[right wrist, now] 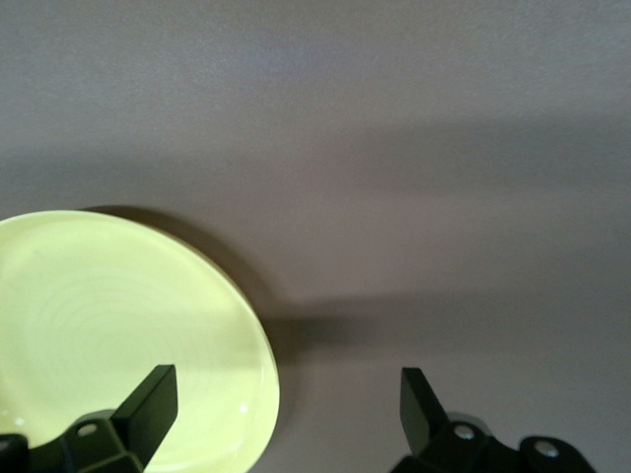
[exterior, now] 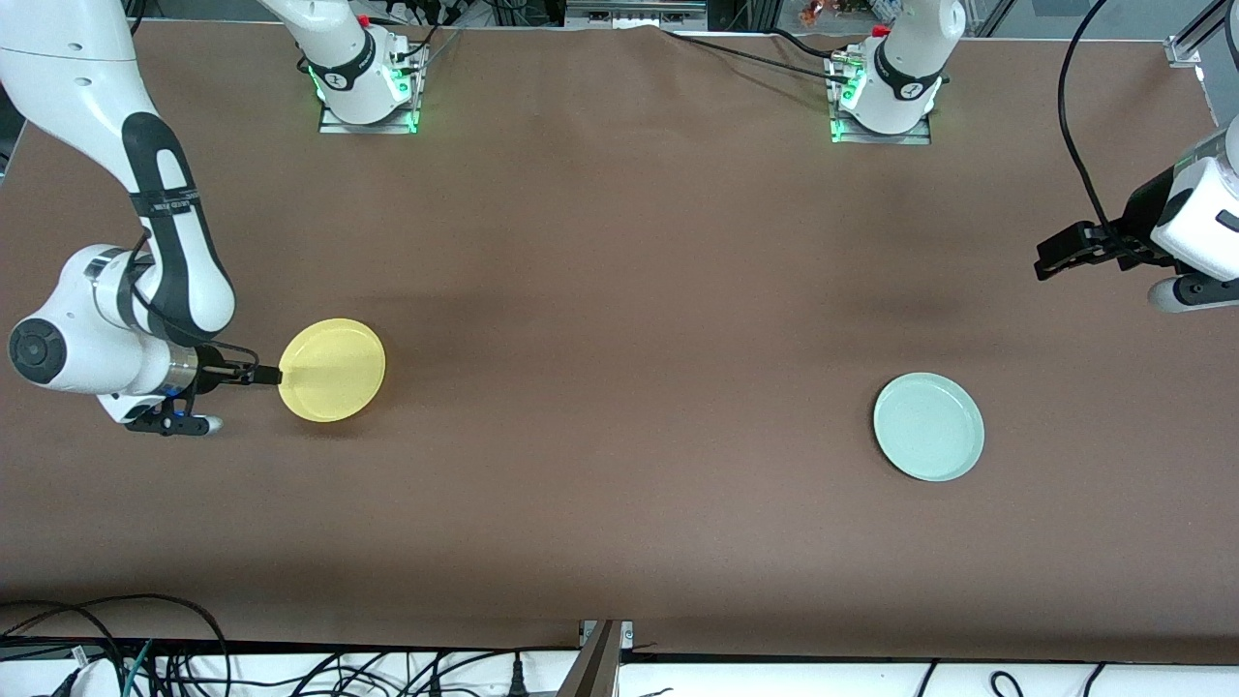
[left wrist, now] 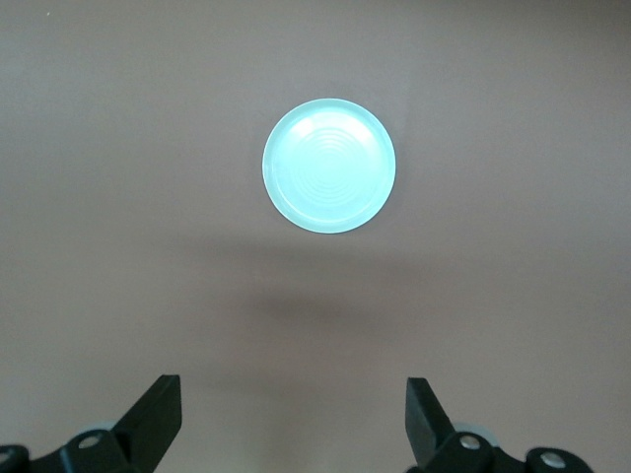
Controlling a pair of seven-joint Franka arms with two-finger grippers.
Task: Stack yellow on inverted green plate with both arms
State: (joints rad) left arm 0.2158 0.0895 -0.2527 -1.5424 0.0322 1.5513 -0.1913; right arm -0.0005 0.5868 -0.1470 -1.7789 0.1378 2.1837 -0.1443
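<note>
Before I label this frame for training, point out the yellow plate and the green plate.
yellow plate [exterior: 334,369], front view, centre of its face.
green plate [exterior: 928,427], front view, centre of its face.

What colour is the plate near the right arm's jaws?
Plain yellow plate; clearest in the front view.

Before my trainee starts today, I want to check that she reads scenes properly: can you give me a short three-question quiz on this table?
1. True or false: the yellow plate already sits on the green plate.
2. Which pincer is at the yellow plate's rim? A) left pincer B) right pincer
3. Fill in: both pincers are ____ (open/shut).

Key: 1 false, the plates lie apart on the brown table, yellow toward the right arm's end. 2 B; the left pincer hangs over bare table toward the left arm's end. 3 open, holding nothing.
</note>
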